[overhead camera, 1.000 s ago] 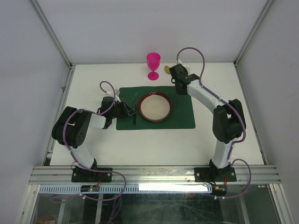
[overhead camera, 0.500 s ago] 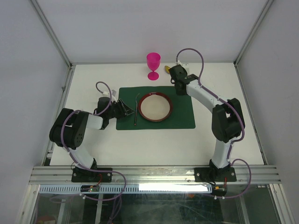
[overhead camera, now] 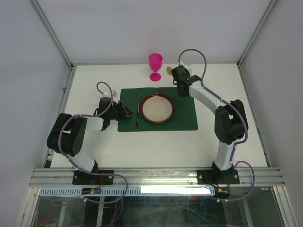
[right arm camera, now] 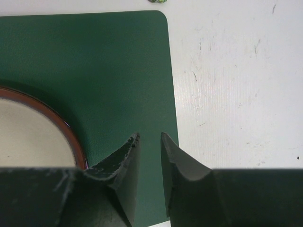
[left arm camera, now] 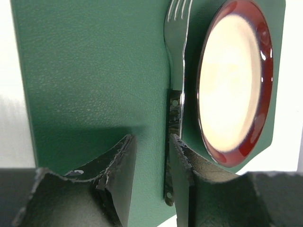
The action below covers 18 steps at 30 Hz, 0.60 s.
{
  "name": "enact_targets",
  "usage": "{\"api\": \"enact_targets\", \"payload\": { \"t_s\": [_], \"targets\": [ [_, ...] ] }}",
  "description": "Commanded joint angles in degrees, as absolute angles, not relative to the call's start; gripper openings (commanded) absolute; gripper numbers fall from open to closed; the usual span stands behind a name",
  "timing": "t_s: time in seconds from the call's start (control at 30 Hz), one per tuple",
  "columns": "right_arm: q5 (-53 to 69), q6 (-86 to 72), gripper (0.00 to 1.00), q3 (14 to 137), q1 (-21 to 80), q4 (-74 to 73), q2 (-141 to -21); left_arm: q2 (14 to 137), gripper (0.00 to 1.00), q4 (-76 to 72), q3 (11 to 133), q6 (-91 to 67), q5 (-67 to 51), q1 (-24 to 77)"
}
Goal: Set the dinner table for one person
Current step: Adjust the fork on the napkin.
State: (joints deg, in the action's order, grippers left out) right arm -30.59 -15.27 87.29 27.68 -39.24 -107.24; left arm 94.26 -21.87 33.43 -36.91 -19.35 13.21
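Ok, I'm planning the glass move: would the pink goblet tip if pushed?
The goblet probably tips rather than slides: a tall cup on a thin stem and small foot. It looks like coloured plastic, so likely light and not very fragile. Gripping the cup seems safer than nudging.

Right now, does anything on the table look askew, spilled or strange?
Nothing is spilled or damaged. The fork lies straight on the placemat, close beside the plate; the pink goblet stands upright beyond it. Only a small yellow object near the goblet looks unrelated.
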Motion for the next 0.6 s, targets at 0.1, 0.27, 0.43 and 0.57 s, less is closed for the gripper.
{"api": "enact_targets", "payload": {
  "t_s": [0.1,0.27,0.43,0.57],
  "targets": [
    [-31.02,-14.88,0.27,87.77,27.97,-38.06,-105.66,94.97,0.34,-17.20,38.35,-34.67,-14.21,18.89],
    [-31.02,-14.83,0.27,87.42,28.02,-37.99,-105.38,95.33,0.34,-16.88,39.88,-34.59,-13.54,20.74],
    [-31.09,-14.81,0.27,87.37,27.96,-37.97,-105.04,96.27,0.34,-15.76,41.05,-34.15,-13.03,21.59],
    [-31.38,-14.71,0.27,87.27,27.95,-37.95,-104.68,96.81,0.34,-14.05,42.36,-33.23,-12.19,22.20]
  ]
}}
